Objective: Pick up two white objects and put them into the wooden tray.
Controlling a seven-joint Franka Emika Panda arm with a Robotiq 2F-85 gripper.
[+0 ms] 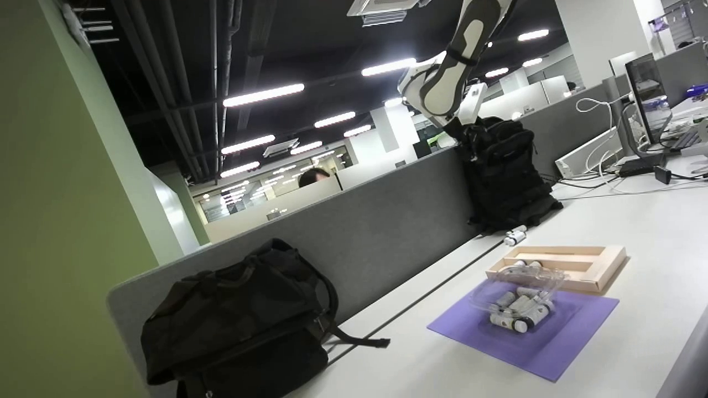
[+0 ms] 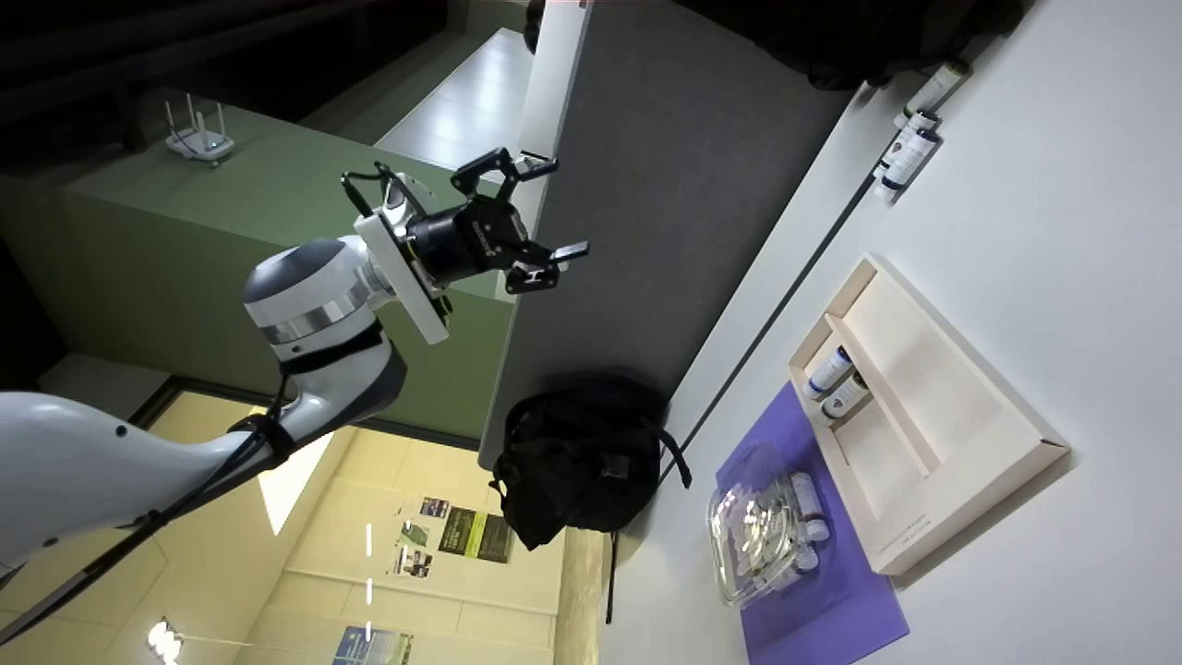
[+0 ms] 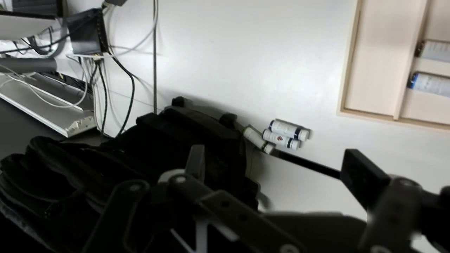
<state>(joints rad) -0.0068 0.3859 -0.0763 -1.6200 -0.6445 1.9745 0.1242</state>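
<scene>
Though raised high above the white desk (image 2: 1090,231), holds gripper (image 2: 554,209) unclenched, with fingers (image 3: 362,175) spread well apart in the wrist view. Can see the wooden tray (image 2: 942,360) lying flat on the desk, just beside the purple mat (image 1: 567,340); cannot tell whether touching. Bears 2 white bottles (image 2: 844,397), lying roughly parallel with a gap between, in the compartment (image 2: 879,447) nearer the mat, on that side of the divider (image 2: 884,395). Near the foot of the standing black backpack (image 1: 503,177), can count 3 more white bottles (image 3: 280,139), lying by the dark seam (image 3: 307,164) of the desk in the wrist view, with 2 close together and 1 slanted just beside. On the mat, can make out a cluster of further bottles (image 1: 534,315) together with a clear plastic container (image 2: 739,545); cannot tell whether inside or beneath. Can also find, beside the gray partition (image 1: 381,232), another black bag (image 1: 238,320), slumped on the desk in both exterior views, plus a monitor (image 1: 647,99) toward the far end.
</scene>
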